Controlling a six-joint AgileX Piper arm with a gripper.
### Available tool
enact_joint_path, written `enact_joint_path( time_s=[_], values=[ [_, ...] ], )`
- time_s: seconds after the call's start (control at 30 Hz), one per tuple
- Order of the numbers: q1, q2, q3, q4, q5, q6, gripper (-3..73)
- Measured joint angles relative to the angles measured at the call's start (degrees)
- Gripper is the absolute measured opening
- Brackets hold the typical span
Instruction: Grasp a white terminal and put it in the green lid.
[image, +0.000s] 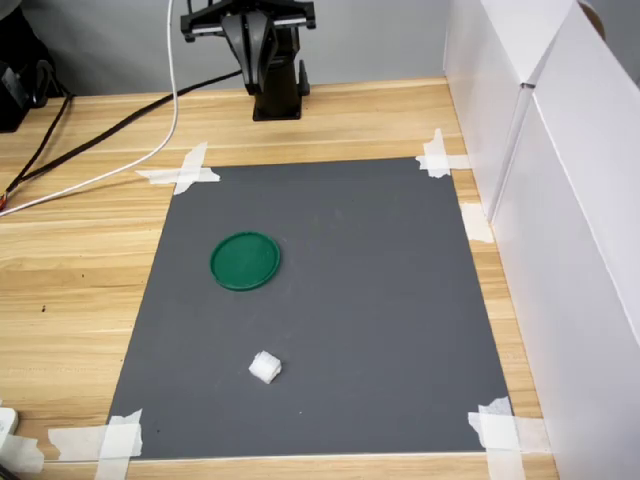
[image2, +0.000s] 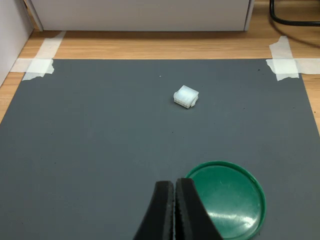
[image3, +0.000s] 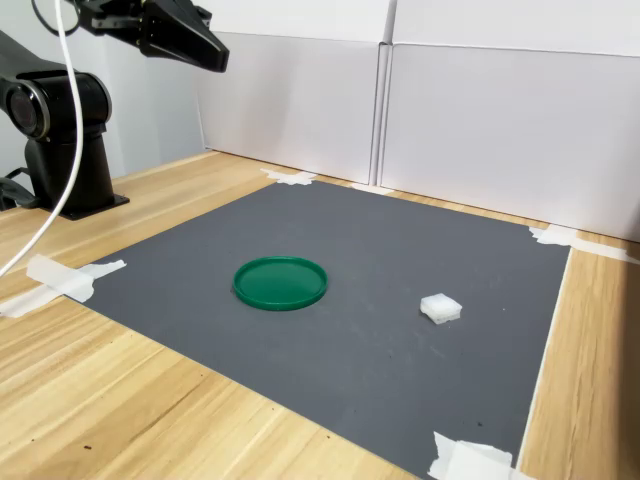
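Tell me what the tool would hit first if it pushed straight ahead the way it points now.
Probably bare grey mat. The shut tool aims between the green lid and the white terminal, seemingly touching neither, though depth is unclear.

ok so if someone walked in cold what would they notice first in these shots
The green lid stands out most, lying flat on the dark grey mat taped to the wooden table. A small white terminal sits alone on the mat, clearly apart from the lid and nearer the first exterior view's bottom edge. In the wrist view the black gripper is shut and empty, raised above the mat beside the lid.
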Motion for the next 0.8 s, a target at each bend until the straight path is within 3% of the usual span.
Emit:
enact_joint_path(
  time_s=[0.5, 0.8],
  values=[
    [0.00, 23.53, -14.81, -2.87, 0.77, -2.67, -1.5],
    [0.00, 33.71, -26.47, -4.13, 9.53, -5.86, -1.5]
  ],
)
